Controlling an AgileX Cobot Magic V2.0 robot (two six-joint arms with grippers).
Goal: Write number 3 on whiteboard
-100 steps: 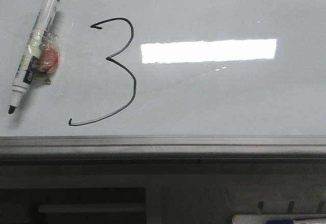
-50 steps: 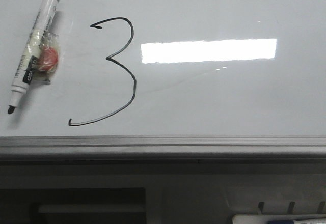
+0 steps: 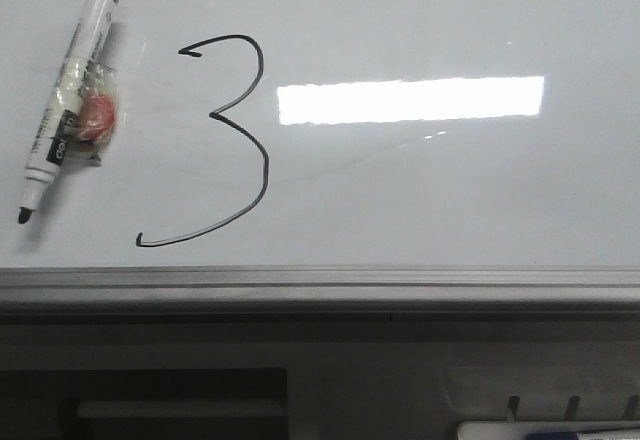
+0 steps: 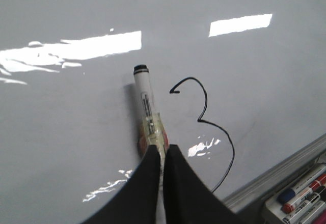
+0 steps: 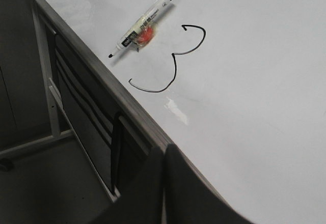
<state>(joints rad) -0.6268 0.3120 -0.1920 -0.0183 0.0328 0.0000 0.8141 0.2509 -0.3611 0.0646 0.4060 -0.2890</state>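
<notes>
A white marker (image 3: 66, 95) with a black cap lies tilted, its uncapped black tip pointing down-left. A small red object in clear wrapping (image 3: 95, 118) is attached to its barrel. More markers (image 4: 300, 193) lie in a tray.

You see number 3 (image 3: 222, 140) finished on whiteboard (image 3: 420, 190): thin black hand-drawn line, small hook at top, pointed middle, long tail sweeping out to your left and ending in short upturn just above board's near edge. Digit sits left of centre in front view, upright as you face it. Whiteboard lies flat, glossy pale grey-white, bright rectangular light reflection just right of digit's upper half. Ridged grey metal strip runs along near edge.
</notes>
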